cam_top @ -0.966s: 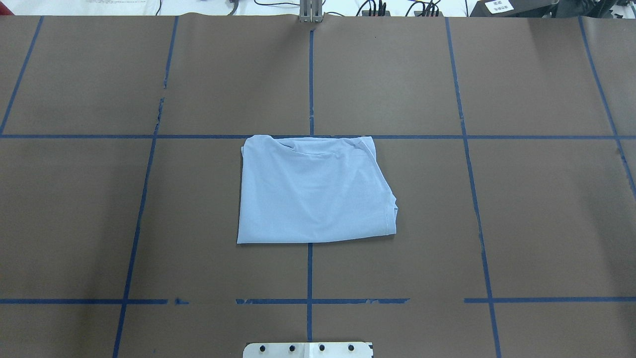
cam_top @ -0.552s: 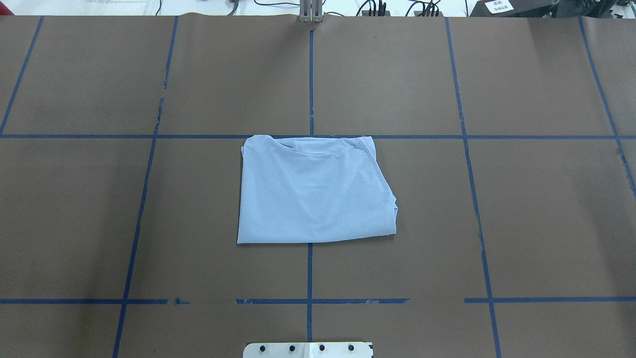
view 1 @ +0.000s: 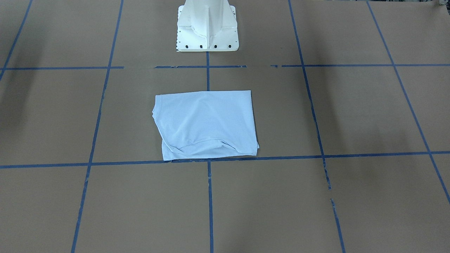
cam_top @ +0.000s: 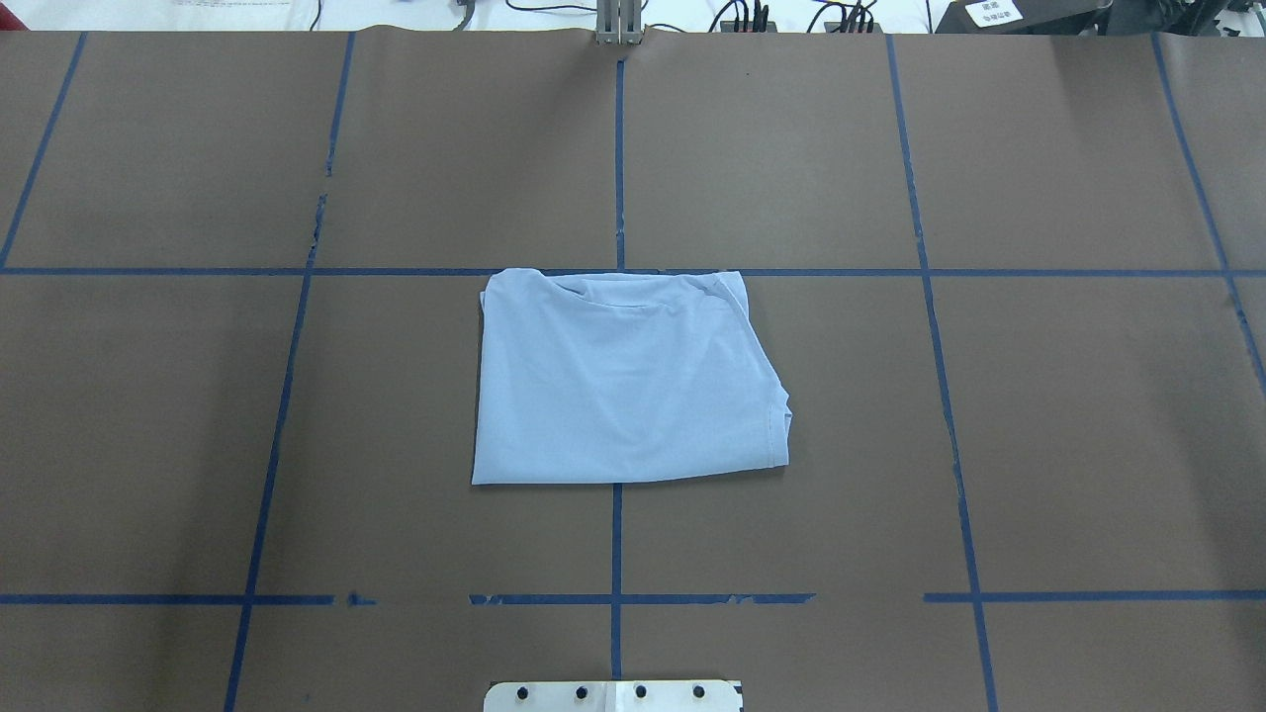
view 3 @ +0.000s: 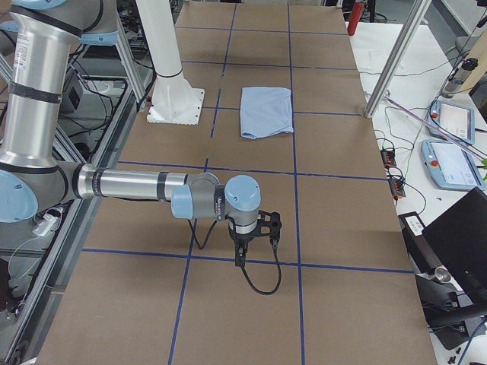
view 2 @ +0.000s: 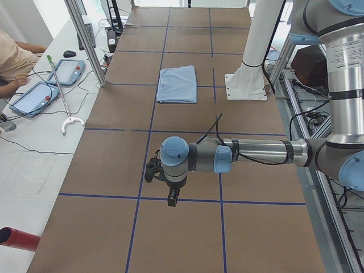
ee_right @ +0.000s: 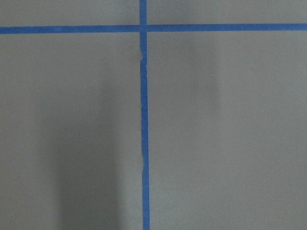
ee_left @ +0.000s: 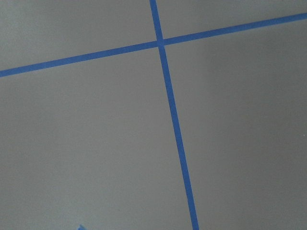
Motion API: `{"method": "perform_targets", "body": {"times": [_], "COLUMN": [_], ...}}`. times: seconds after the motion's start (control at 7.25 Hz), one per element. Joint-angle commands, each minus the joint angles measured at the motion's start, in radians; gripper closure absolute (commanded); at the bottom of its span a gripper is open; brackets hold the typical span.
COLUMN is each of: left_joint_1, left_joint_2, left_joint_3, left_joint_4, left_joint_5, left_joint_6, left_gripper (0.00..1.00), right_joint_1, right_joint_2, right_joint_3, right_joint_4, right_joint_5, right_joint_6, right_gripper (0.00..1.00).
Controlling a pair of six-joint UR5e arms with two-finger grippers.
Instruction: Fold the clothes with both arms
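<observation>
Seen from the robot, the left gripper [view 2: 170, 197] hangs empty over bare table [cam_top: 1088, 445], wide open; the folded T-shirt [cam_top: 623, 381] lies well apart at its 3 o'clock, long axis 9-to-3; the right gripper [view 3: 241, 256], likewise empty and wide open, has it at 9 o'clock, neither clearly nearer

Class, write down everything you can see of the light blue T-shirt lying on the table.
The T-shirt is light blue, of thin, soft-looking knit. It is folded into a rough rectangle and lies flat on the brown table, about midway across it. Its edge farthest from the robot runs along a blue tape line, and a curved seam there is probably the collar. The side towards the robot's right slants and ends in a stitched hem. Faint creases cross the top layer. No print shows. Only the table touches it.
</observation>
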Motion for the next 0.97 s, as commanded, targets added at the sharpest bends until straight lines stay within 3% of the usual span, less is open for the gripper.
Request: {"method": "perform_targets", "body": {"times": [0.0, 0.83], "left_joint_1": [0.0, 0.002], "left_joint_2": [-0.001, -0.008], "left_joint_3": [0.002, 0.005], "left_joint_4": [-0.001, -0.009], "left_joint_5": [-0.001, 0.008], "left_joint_6": [-0.025, -0.027], "left_gripper": [0.0, 0.0], "right_joint_1": [0.0, 0.0], "right_joint_2": [-0.004, -0.004], "right_joint_3": [0.001, 0.001], "right_joint_4": [0.0, 0.002], "right_joint_5": [-0.001, -0.001], "right_joint_6": [0.004, 0.004], "right_gripper": [0.0, 0.0]}}
